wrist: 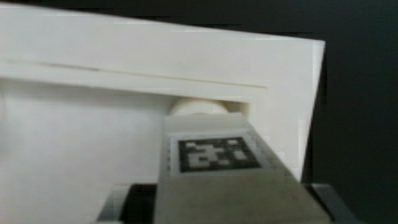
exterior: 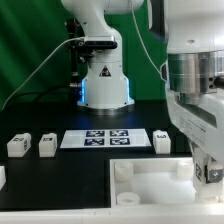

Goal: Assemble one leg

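Note:
My gripper [exterior: 204, 168] is shut on a leg [wrist: 217, 152], a stubby white post with a black-and-white tag. In the wrist view the gripper [wrist: 224, 204] has its jaws against both sides of the leg. The leg's far end [wrist: 205, 104] meets a round socket at a corner of the large white panel [wrist: 98, 130]. In the exterior view the panel [exterior: 150, 190] lies at the front, and the gripper hangs over its corner at the exterior view's right. Three more legs lie on the table: two at the exterior view's left [exterior: 17, 145] [exterior: 47, 145] and one near the gripper [exterior: 163, 141].
The marker board [exterior: 108, 138] lies flat between the loose legs. The robot base [exterior: 102, 80] stands behind it in front of a green backdrop. Raised round sockets [exterior: 122, 171] show on the panel's near-left corner. A small white piece [exterior: 2, 178] sits at the left edge.

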Available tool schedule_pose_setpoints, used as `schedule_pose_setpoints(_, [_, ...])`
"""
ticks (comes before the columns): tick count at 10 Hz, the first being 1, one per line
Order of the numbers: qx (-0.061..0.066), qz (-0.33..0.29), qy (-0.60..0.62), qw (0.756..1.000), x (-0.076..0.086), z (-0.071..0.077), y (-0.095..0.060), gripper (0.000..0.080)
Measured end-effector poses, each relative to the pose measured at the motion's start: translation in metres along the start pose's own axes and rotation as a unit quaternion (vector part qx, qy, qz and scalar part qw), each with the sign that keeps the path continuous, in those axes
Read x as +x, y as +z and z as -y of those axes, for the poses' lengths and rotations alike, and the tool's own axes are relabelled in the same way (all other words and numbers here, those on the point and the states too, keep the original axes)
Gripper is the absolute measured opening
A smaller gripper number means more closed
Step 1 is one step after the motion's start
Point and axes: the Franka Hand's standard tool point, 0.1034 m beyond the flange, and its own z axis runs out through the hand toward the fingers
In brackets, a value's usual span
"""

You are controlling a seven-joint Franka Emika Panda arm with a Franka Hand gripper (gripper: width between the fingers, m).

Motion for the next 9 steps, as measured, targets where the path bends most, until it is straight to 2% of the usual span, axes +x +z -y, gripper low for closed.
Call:
schedule_pose_setpoints(1, [0.0,0.002,0.02,1.0,-0.0009,-0.0002,0.0005,0.0294])
schedule_pose_setpoints(2, [0.0,0.002,0.006,1.0,-0.0008,-0.0003,0.0007,0.0453])
schedule_pose_setpoints(3, [-0.001,0.002,0.003,1.0,-0.0014,-0.0005,0.001,0.0577])
schedule_pose_setpoints(4, [-0.005,0.003,-0.074,0.997,-0.0033,-0.0027,0.0017,0.0577])
schedule_pose_setpoints(5, [-0.003,0.004,-0.111,0.994,-0.0075,-0.0027,-0.0001,0.0634])
schedule_pose_setpoints(6, [-0.001,0.002,-0.171,0.985,-0.0107,-0.0021,-0.0037,0.0645])
schedule_pose_setpoints(9, [-0.002,0.002,-0.303,0.953,-0.0083,-0.0025,-0.0019,0.0649])
